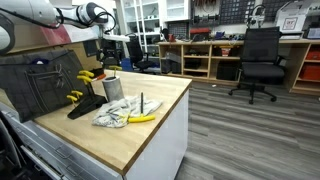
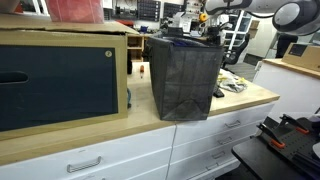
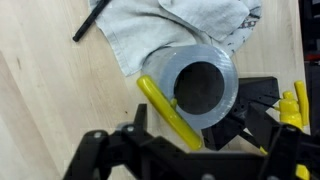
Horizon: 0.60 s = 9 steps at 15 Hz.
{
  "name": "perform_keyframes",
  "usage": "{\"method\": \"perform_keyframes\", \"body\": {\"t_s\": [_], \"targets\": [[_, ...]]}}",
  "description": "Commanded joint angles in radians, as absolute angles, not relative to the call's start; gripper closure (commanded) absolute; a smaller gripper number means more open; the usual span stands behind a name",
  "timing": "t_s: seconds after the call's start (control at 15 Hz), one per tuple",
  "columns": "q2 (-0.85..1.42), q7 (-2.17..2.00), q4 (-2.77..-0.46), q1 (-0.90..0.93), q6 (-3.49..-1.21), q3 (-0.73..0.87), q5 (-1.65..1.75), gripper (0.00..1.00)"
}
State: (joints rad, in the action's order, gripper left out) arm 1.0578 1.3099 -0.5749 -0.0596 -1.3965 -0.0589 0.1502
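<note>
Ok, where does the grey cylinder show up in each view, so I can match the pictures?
In an exterior view: the grey cylinder stands upright just behind the white cloth.
In an exterior view: not visible; the black mesh bin fills that area.
Wrist view: mid-frame, seen from above, at the cloth's edge.
Shared landmark: the white cloth, in all three.

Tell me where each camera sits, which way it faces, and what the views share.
In an exterior view: off the bench's corner, looking across the wooden top at the gray cylinder and white cloth; the arm shows upper left.
In an exterior view: low beside a cardboard box, looking along the top past the black mesh bin; the arm shows top right.
Wrist view: straight down on the gray cylinder; fingers at the bottom edge.
Shared: white cloth in all three, black mesh bin in both exterior views.
</note>
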Motion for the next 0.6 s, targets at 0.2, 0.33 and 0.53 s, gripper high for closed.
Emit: {"method": "perform_keyframes", "body": {"t_s": [0.2,0.33,0.53], "targets": [[1.094,1.387,-0.529,-0.065,-1.350,-0.055,0.159,0.00],[1.095,1.398,-0.529,-0.066,-1.345,-0.054,0.159,0.00],[1.093,1.414,-0.529,-0.067,-1.342,-0.052,0.161,0.35]]}}
